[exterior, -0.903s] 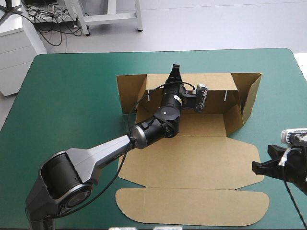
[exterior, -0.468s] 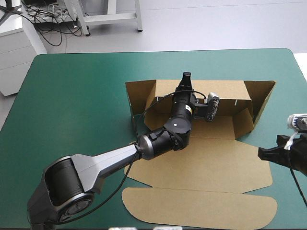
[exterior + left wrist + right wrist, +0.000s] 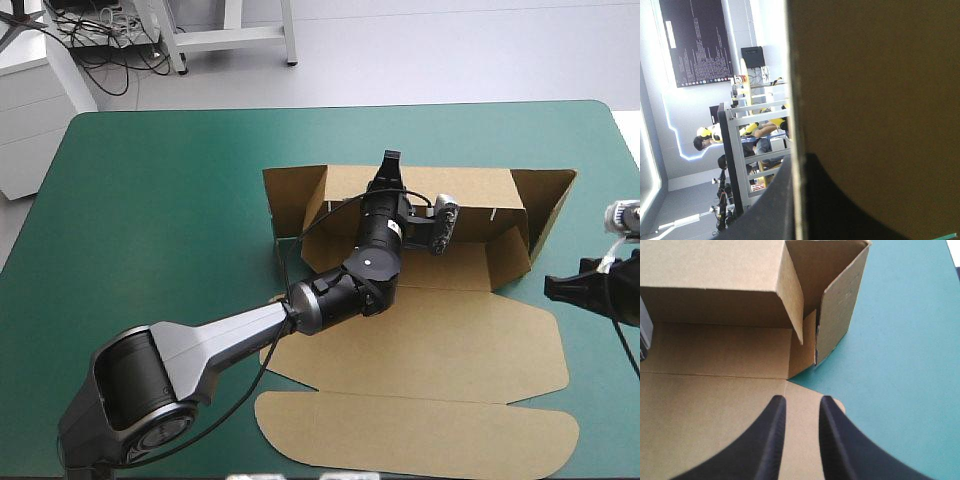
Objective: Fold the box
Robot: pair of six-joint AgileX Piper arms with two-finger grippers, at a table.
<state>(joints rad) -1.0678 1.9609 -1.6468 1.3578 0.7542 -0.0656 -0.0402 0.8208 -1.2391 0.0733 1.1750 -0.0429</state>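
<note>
The brown box (image 3: 440, 330) lies mid-table with its back wall (image 3: 470, 210) and both end flaps raised and its lid (image 3: 420, 430) flat toward the near edge. My left gripper (image 3: 390, 160) is shut on the back wall's top rim. In the left wrist view the gripper (image 3: 796, 157) straddles the board's edge, and the brown box (image 3: 875, 75) fills most of that view. My right gripper (image 3: 550, 290) hovers at the box's right side, near the hinge line. In the right wrist view its fingers (image 3: 800, 400) stand narrowly open over the lid's corner, facing the raised right end flap (image 3: 840, 305).
Bare teal-green cover (image 3: 150, 220) surrounds the box, widest on the left. The table's right edge (image 3: 625, 150) is close to the right arm. The box's right end flap (image 3: 545, 205) stands tall ahead of the right gripper.
The left gripper has dragged the box to the right while holding the back wall, then held still. The right gripper has moved farther from the near edge and slightly right.
</note>
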